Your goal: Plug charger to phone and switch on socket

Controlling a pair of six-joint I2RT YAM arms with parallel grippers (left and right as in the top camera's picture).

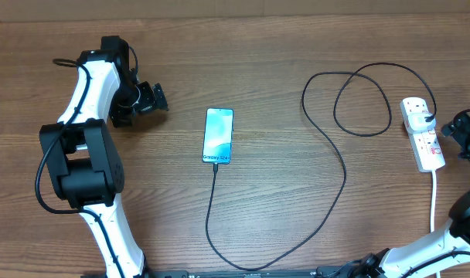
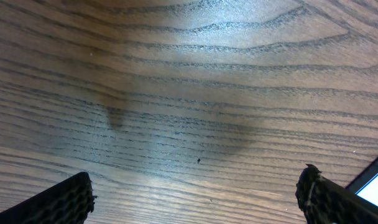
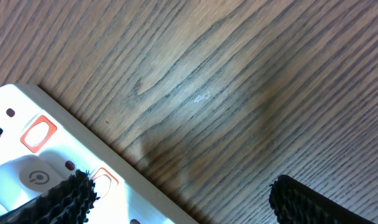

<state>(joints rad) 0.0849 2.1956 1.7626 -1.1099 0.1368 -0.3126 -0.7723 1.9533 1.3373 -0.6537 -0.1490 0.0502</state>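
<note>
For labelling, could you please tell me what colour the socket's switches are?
Orange-red switches on the white socket; clearest in the right wrist view.

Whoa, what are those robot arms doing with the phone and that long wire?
They are getting the phone charged. It lies in the middle of the table with its screen lit, and the charger cable looks plugged into its end nearest the arms. The cable's plug sits in the white socket on the right. The right tool hovers open beside the socket's red switches, probably to press one. The left tool is open and empty, away from the phone.
</note>
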